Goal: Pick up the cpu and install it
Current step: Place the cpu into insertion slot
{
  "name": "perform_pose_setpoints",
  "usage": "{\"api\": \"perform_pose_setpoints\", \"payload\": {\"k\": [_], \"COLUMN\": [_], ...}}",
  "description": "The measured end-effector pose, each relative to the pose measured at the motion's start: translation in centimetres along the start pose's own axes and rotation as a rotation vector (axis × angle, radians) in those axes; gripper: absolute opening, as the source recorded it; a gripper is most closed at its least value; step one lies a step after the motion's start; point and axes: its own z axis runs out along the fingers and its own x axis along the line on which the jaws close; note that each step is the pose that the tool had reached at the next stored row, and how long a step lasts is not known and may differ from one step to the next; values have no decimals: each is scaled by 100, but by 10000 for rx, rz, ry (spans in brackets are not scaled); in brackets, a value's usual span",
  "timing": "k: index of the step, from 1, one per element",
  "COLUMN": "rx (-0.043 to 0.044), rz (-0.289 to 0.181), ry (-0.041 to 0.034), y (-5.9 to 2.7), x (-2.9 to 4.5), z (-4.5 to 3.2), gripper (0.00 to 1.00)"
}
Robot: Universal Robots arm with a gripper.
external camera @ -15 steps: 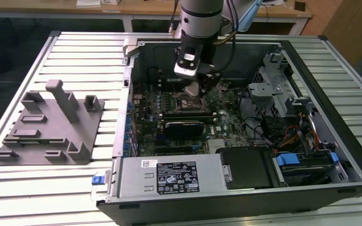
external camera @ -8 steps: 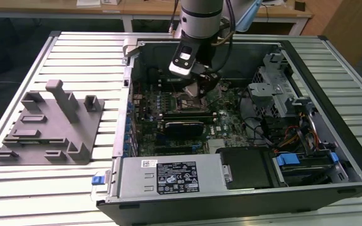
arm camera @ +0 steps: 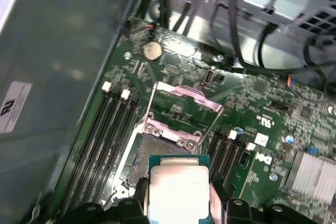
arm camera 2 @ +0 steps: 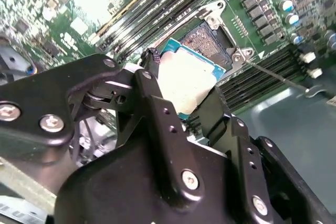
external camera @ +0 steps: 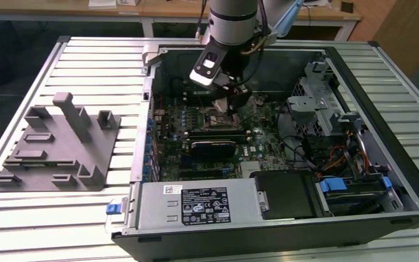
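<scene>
The cpu (arm camera 2: 191,72), a flat square chip with a pale metal top and a thin blue-green rim, sits between the black fingers of my gripper (arm camera 2: 184,85), which is shut on it. In the first wrist view the cpu (arm camera: 178,184) hangs just over the near edge of the bare socket (arm camera: 142,153), whose load plate (arm camera: 184,103) stands swung open. The second wrist view has the socket (arm camera 2: 210,38) uncovered just beyond the chip. From the exterior view my gripper (external camera: 231,102) hangs inside the open computer case, right above the socket (external camera: 217,117) on the motherboard.
A grey plastic fixture block (external camera: 57,144) lies on the slatted table at the exterior view's left. Inside the case are the power supply (external camera: 195,204), a drive cage (external camera: 318,103) with cables, and memory slots (arm camera: 100,140) beside the socket.
</scene>
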Motion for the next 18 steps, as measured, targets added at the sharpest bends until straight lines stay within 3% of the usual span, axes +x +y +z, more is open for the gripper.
{"api": "perform_pose_setpoints", "payload": {"k": [14,18], "rx": [36,40], "rz": [2454,2748], "ry": [-126,-142], "y": [-3,1], "x": [1,17], "z": [52,81], "gripper": [54,54]}}
